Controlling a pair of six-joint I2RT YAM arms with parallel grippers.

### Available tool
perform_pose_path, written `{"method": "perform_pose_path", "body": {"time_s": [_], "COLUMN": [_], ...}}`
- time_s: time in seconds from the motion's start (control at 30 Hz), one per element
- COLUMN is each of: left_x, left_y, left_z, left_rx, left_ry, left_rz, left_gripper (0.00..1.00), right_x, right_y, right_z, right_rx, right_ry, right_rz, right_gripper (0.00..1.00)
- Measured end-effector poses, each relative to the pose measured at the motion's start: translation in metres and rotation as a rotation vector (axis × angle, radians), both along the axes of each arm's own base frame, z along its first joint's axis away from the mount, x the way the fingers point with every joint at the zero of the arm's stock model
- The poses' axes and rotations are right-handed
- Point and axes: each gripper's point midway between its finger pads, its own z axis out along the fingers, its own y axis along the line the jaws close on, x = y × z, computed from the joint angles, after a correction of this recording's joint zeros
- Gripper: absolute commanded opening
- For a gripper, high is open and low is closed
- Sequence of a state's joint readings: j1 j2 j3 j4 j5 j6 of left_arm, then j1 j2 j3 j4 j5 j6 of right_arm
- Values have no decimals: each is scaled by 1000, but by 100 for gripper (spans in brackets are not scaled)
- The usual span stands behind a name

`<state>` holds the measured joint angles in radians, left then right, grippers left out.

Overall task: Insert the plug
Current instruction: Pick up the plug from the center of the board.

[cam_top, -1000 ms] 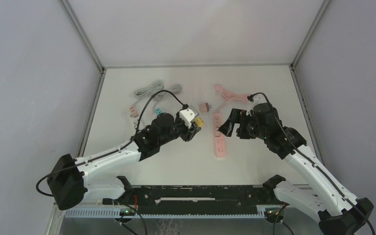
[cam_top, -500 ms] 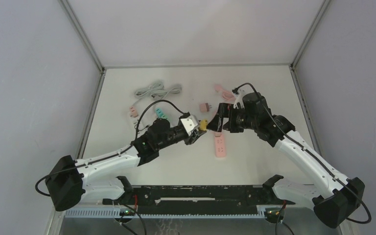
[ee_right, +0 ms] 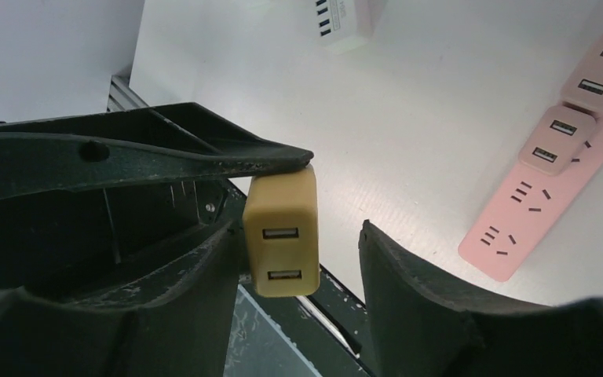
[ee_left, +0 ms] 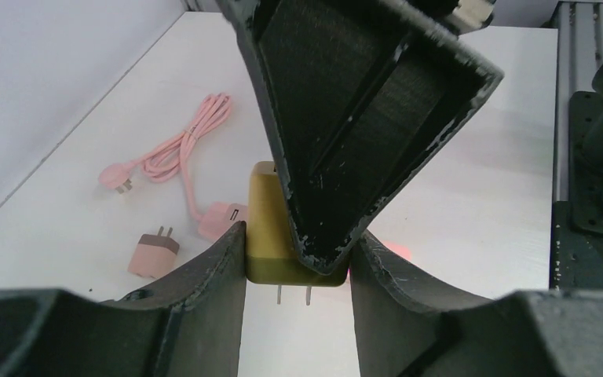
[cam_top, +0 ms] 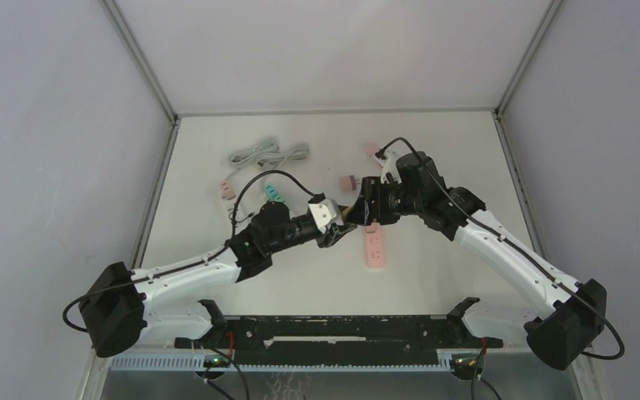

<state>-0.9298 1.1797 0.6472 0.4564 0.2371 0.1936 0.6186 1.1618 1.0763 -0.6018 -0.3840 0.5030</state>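
Note:
The plug (cam_top: 347,210) is a yellow block with two USB ports and two metal prongs, held above the table. My left gripper (cam_top: 339,218) is shut on it, its fingers pressing the plug's (ee_left: 268,228) two sides. My right gripper (cam_top: 358,208) has come in from the opposite side and stands open around the plug (ee_right: 283,228). One right finger touches it, while the other finger (ee_right: 408,275) is still a gap away. The pink power strip (cam_top: 374,244) lies flat on the table just below and to the right of both grippers, its sockets facing up (ee_right: 557,173).
A pink adapter (cam_top: 349,181) and the strip's coiled pink cable (ee_left: 180,149) lie behind the grippers. A grey cable (cam_top: 267,153), a teal plug (cam_top: 273,192) and a small pink plug (cam_top: 227,190) sit at the back left.
The right arm has swung left to meet the left gripper, and its jaws have narrowed around the yellow plug. The left arm has shifted slightly right, still holding the plug.

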Motion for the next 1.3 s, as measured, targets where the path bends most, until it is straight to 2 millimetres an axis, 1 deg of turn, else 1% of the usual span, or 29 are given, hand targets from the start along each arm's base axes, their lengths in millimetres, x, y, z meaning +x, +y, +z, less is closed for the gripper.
{"method": "perform_pose_path", "body": {"time_s": [0.1, 0.37, 0.53, 0.63, 0.77, 0.9, 0.97, 1.03, 1.07, 1.1, 1.2, 1.3], "left_x": [-2, -7, -8, -8, -9, -9, -9, -9, -9, -9, -8, -9], "left_y": [-2, -5, -6, -6, -6, -6, -6, -6, -6, -6, -5, -6], "left_z": [1, -3, -2, -3, -3, -4, -4, -4, -4, -4, -5, -8], "left_rx": [-5, 2, 1, 2, 2, 4, 5, 6, 5, 6, 8, -2], "left_ry": [-2, 6, 5, 7, 8, 9, 10, 10, 11, 11, 14, 26], "left_rz": [-16, -50, -56, -59, -60, -62, -62, -62, -62, -61, -55, -49], "left_gripper": [17, 16, 16, 16, 15, 16, 16, 22, 24, 27, 43, 52], "right_x": [0, 1, 1, 0, 0, 0, -1, -1, -1, -1, -2, -3], "right_y": [2, 7, 7, 7, 6, 5, 5, 5, 5, 5, 4, 3], "right_z": [-4, 6, 7, 6, 3, 0, -1, -1, -1, -1, -2, -4], "right_rx": [-7, 6, 2, -6, -22, -35, -36, -37, -37, -39, -44, -56], "right_ry": [9, -16, -26, -24, -21, -17, -17, -15, -15, -15, -17, -16], "right_rz": [13, 37, 45, 51, 56, 57, 58, 59, 59, 60, 64, 64], "right_gripper": [56, 52, 50, 47, 40, 25, 16, 6, 0, 0, 0, 0]}}
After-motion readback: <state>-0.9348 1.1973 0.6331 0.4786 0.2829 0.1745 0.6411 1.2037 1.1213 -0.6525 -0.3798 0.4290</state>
